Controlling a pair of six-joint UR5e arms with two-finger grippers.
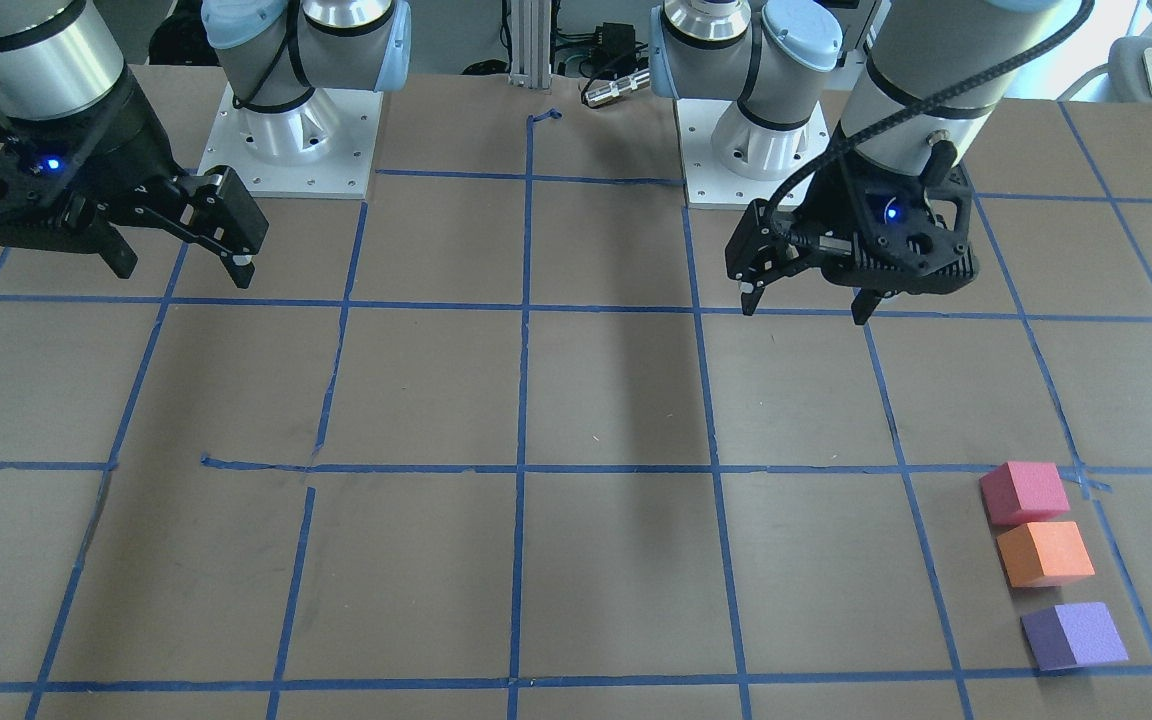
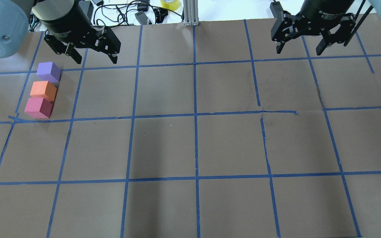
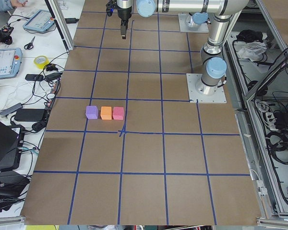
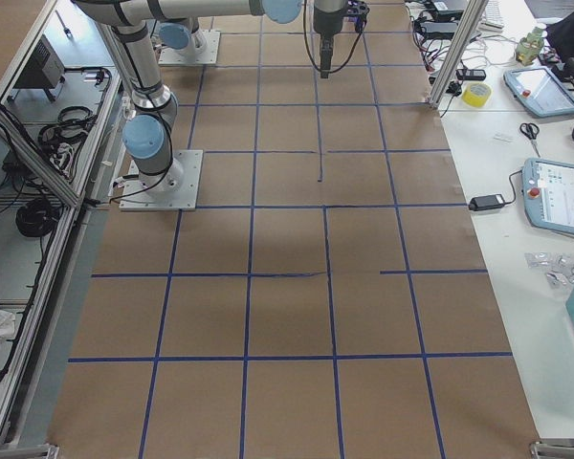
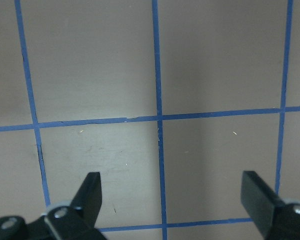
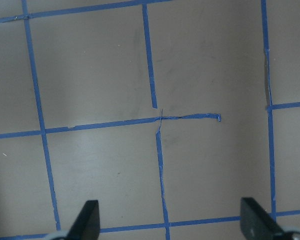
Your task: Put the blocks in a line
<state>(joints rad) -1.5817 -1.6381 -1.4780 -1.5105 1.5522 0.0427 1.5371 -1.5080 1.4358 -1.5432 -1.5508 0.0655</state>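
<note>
The left arm (image 2: 61, 16) and right arm (image 2: 326, 11) hover raised above the table (image 2: 227, 148), jaws spread wide.

both arms held high, left gripper (image 2: 96, 60) and right gripper (image 2: 298, 52) pointing down, jaws wide apart.

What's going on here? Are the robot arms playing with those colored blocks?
No block is being held right now. The purple block, orange block and pinkish-red block sit in a row on the table, on the robot's left side. The left gripper hangs open nearer the pinkish-red end; the right gripper hangs open far across the table. The line looks done.
</note>
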